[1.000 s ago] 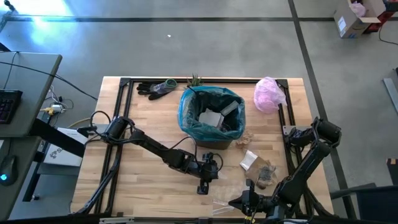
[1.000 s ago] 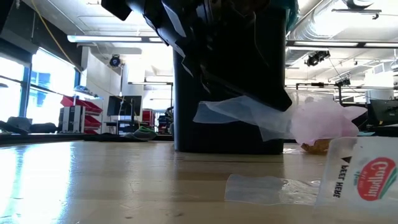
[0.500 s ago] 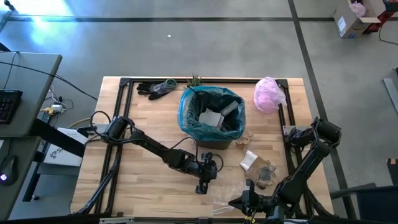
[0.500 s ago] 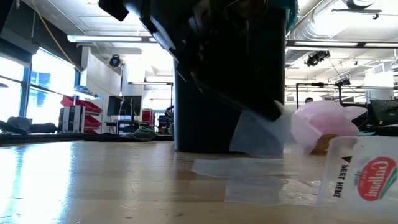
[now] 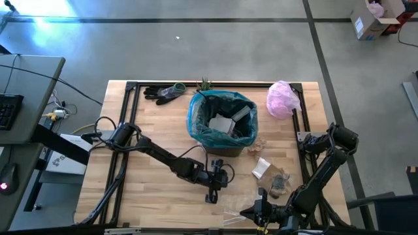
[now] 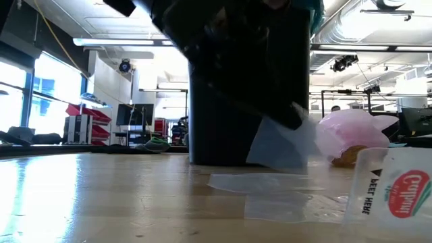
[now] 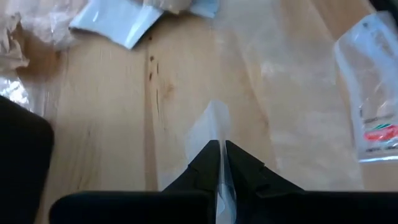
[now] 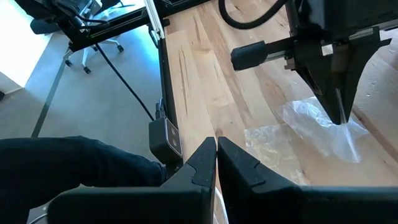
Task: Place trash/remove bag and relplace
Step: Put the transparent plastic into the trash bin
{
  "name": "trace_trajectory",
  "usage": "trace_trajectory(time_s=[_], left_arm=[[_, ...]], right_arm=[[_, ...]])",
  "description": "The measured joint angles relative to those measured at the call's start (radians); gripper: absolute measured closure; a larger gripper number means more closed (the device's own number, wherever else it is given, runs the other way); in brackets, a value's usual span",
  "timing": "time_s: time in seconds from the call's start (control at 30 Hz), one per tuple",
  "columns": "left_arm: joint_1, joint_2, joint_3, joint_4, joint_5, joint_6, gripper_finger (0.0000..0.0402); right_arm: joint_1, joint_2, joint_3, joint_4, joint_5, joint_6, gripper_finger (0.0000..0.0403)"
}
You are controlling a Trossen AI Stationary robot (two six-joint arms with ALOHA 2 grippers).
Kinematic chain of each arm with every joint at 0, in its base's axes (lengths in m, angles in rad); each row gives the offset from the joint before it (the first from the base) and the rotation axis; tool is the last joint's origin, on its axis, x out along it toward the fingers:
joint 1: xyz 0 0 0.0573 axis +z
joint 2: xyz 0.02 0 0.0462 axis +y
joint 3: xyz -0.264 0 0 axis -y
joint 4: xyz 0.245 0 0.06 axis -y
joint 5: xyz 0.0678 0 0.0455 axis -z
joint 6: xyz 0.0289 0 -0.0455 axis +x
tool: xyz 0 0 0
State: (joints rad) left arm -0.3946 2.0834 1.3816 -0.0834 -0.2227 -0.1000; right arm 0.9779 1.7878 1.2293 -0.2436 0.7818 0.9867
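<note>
A dark bin lined with the teal bag (image 5: 222,121) stands at the table's far middle, with white trash scraps (image 5: 219,124) inside. My left gripper (image 5: 211,196) is in front of the bin, shut on a clear wrapper (image 6: 280,145). My right gripper (image 5: 245,212) waits shut and empty at the near edge. More trash lies on the table: a white packet (image 5: 261,168), a brownish lump (image 5: 279,183) and clear wrappers (image 5: 234,215). My left gripper pinches the clear wrapper by its upper edge (image 8: 341,124) between its two shut fingers (image 7: 208,163). The fingers slant down from the far left. The film (image 7: 213,127) hangs slack below them; I cannot tell whether its lower edge touches the table.
A pale pink bag (image 5: 282,98) sits at the far right, with dark gloves (image 5: 163,93) and a small plant (image 5: 205,85) along the far edge. A printed packet (image 6: 398,192) and a flat clear sheet (image 6: 256,182) lie near the low camera. The black frame rail (image 5: 124,156) borders the table.
The clear wrapper was held spread out level in the air. It now hangs down from my left gripper's fingers, and a flat clear sheet lies on the table under it. My left gripper has stayed in place in front of the bin.
</note>
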Motion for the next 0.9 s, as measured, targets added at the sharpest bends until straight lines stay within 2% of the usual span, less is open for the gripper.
trace_trajectory(time_s=[0.33,0.67,0.77,0.9], left_arm=[[-0.002,-0.053,0.114,-0.045,-0.065,0.117,0.0401],[0.024,-0.203,0.259,-0.267,-0.352,0.336,0.0402],[0.036,-0.271,0.282,-0.252,-0.441,0.419,0.0402],[0.055,-0.367,0.296,-0.140,-0.522,0.554,0.0402]], right_arm=[[0.000,0.000,0.000,0.000,0.003,0.000,0.0402],[0.000,0.000,0.000,-0.001,0.024,0.000,0.0402],[0.000,0.000,0.000,-0.001,0.031,0.000,0.0402],[0.000,0.000,0.000,-0.001,0.037,-0.001,0.0402]])
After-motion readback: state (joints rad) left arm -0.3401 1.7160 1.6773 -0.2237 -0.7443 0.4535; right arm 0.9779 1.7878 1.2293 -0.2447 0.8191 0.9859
